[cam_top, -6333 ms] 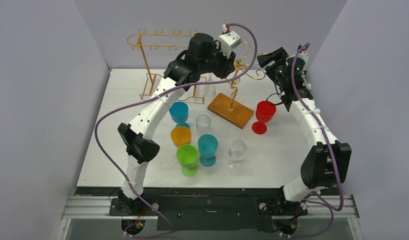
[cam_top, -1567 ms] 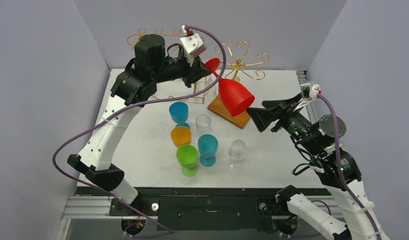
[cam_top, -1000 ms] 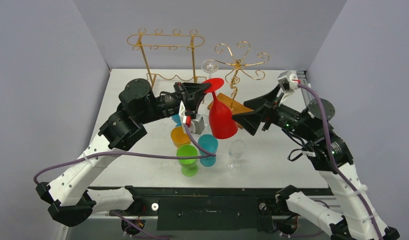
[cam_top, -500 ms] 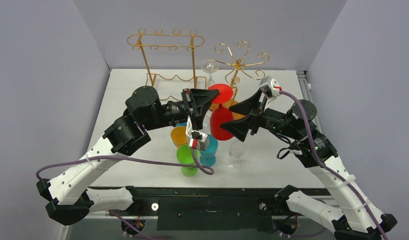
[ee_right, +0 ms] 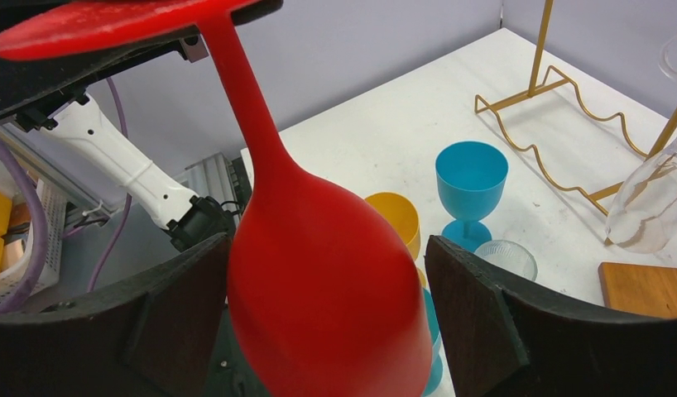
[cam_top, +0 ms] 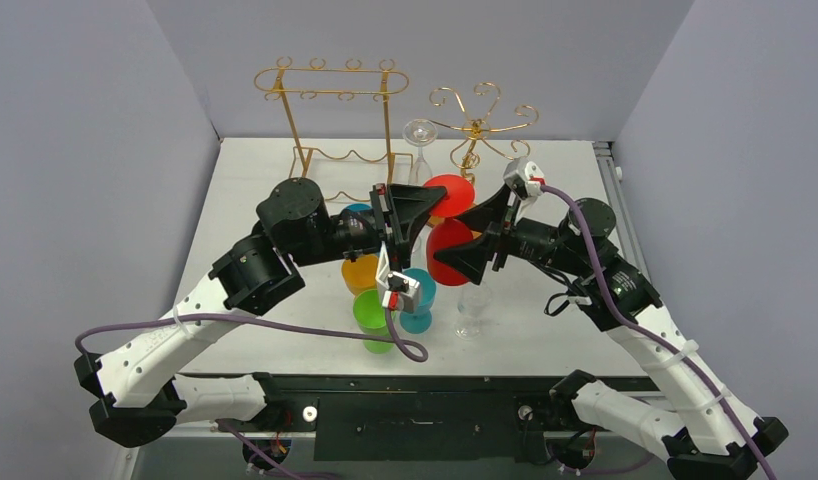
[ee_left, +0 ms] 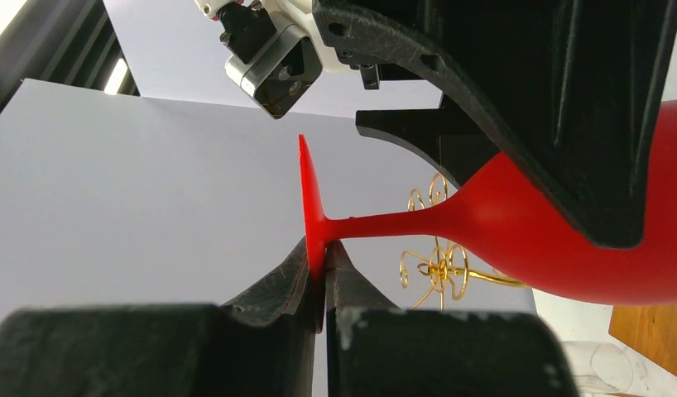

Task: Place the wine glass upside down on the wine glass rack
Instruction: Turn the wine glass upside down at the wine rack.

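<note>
One red wine glass (ee_right: 319, 273) in left gripper (ee_left: 324, 258)

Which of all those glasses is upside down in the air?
The red wine glass: the left gripper pinches its foot, bowl hanging down. The other coloured glasses below stand upright.

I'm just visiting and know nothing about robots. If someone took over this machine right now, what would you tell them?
Left gripper: shut on the foot of the red wine glass, holding it in the air, foot up and bowl down, above the coloured cups.
Right gripper: open, with a finger on either side of the bowl, not gripping.
Done: the glass is off the table and upside down.
Left: carry it to one of the gold racks at the back of the table and hang it by its foot. It is not on a rack yet.
</note>
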Robot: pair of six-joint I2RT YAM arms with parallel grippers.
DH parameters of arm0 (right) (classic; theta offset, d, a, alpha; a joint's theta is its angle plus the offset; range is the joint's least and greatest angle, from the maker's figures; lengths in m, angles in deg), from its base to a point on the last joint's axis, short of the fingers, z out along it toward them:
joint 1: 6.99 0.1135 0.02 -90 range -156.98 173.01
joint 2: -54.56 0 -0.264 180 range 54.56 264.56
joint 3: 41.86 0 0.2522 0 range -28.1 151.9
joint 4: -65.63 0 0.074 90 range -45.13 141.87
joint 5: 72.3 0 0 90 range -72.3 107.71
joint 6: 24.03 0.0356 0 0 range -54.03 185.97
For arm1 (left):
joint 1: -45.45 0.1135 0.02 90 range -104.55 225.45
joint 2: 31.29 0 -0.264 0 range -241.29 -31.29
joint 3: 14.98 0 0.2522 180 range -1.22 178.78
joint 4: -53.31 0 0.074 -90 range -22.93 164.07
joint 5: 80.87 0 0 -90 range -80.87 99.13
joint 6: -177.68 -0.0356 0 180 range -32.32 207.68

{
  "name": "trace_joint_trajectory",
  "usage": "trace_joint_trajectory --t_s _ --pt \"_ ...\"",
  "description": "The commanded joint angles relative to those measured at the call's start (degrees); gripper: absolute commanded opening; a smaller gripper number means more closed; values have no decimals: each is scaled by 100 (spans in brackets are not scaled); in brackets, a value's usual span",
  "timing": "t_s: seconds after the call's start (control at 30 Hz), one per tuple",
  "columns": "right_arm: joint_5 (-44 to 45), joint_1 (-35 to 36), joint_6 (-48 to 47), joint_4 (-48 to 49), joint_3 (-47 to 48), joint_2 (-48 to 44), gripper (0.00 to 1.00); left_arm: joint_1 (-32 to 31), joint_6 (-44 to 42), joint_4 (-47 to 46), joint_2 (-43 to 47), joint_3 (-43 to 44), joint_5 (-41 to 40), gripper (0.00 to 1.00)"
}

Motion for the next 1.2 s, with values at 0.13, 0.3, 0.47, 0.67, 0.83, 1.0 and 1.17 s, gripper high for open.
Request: trace_joint_trajectory --t_s 0.13,0.3,0.47,0.67,0.83,1.0,1.17 --pt "277 1 -131 408 -27 -60 69 -45 12 -439 122 4 -133 12" --pt "828 -330 -163 427 -262 -301 64 -39 398 -1057 180 -141 -278 62" --pt "1630 -991 133 818 -820 -503 58 -41 576 -638 154 3 -723 92" --pt "2441 -1097 -11 1069 -1325 -376 57 -48 1567 -409 89 95 -1492 96" --pt "2874 -1168 -172 1493 -1477 -195 57 -22 3137 500 -165 681 -2053 96" --pt "2988 -1256 -190 1950 -1492 124 57 -2 3955 1151 -196 760 -2161 96" --pt "2929 -1308 -213 2233 -1445 491 57 81 4626 1665 -296 986 -2181 96"
